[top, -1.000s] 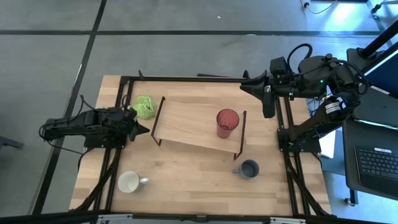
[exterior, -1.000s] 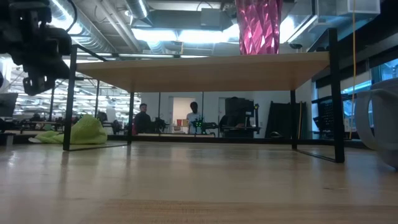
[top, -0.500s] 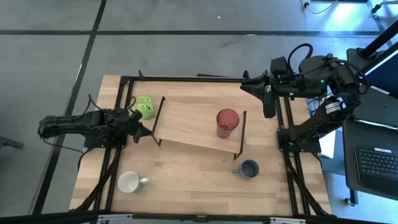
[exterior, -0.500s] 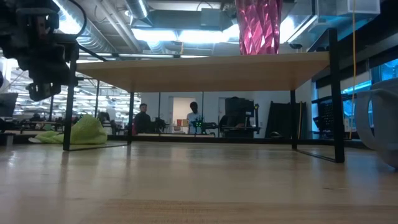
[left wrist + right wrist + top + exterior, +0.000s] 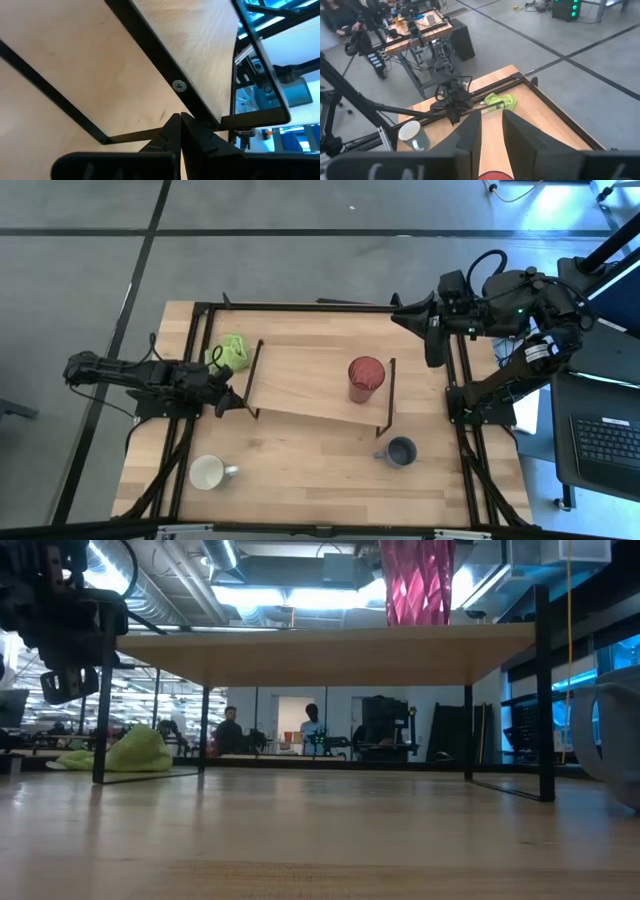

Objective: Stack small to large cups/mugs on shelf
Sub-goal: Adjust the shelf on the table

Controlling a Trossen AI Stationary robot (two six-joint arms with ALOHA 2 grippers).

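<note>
So the left gripper (image 5: 236, 403), jaws pinched together on nothing, has slid toward the near end of the low light-wood shelf on black wire legs (image 5: 300, 380) and now sits right at its leg. Only the tall red ribbed tumbler (image 5: 365, 378) is up there. The white handled mug (image 5: 208, 473) and small grey-blue mug (image 5: 401, 451) are still on the wooden bench (image 5: 300, 465). Right gripper (image 5: 431, 347) waits at the far corner, jaws slightly apart. Plenty left to do, I'd say.

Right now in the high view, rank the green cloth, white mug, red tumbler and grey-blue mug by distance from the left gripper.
1. green cloth, just behind left gripper
2. white mug, front left
3. red tumbler, on the shelf, right end
4. grey-blue mug, front right
</note>
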